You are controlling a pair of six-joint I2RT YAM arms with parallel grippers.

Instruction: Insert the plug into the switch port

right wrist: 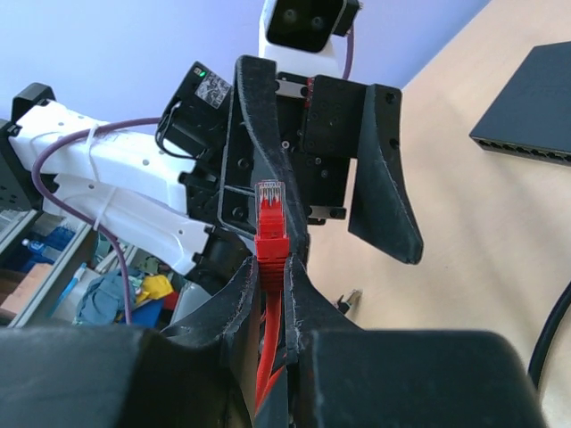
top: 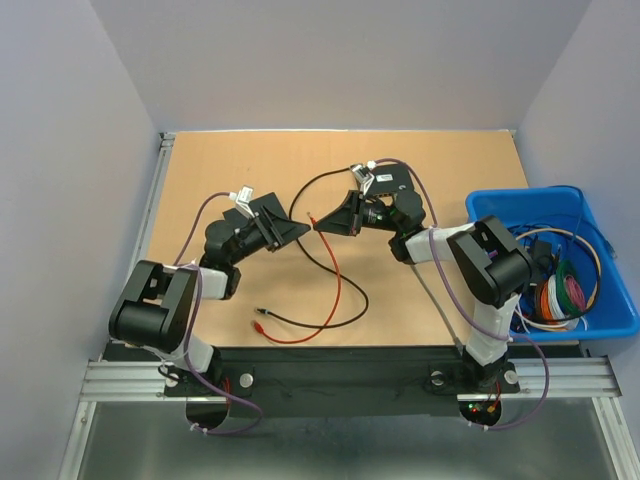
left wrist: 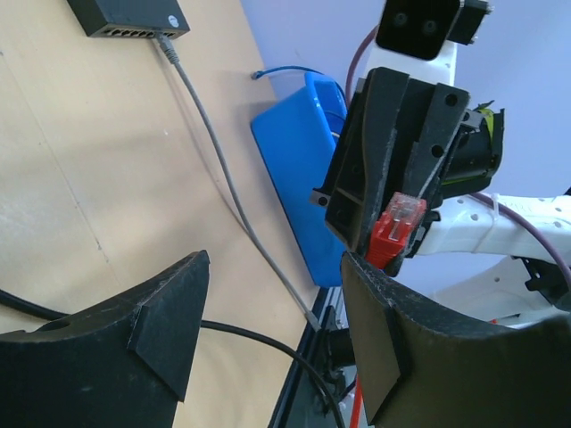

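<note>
In the top external view, the two arms are seen meeting over the middle of the surface (top: 240, 170). A red cable (top: 335, 275) trails from there toward the lower centre of the frame, and a blue bin (top: 600, 310) is seen at the right.

The grip itself is shown only by the wrist views. In the right wrist view, the right end effector (right wrist: 272, 267) is seen clamped on the red plug (right wrist: 270, 223). The plug's clear tip stands up from between the fingers at the frame's centre.

In the left wrist view, the left end effector (left wrist: 272, 276) is seen spread wide with nothing held. There the plug is seen just above its right-hand finger; contact cannot be told. The switch (left wrist: 129, 16) is seen on the surface at the upper left, well apart from the plug, with a grey cable (left wrist: 214, 160) plugged in.
</note>
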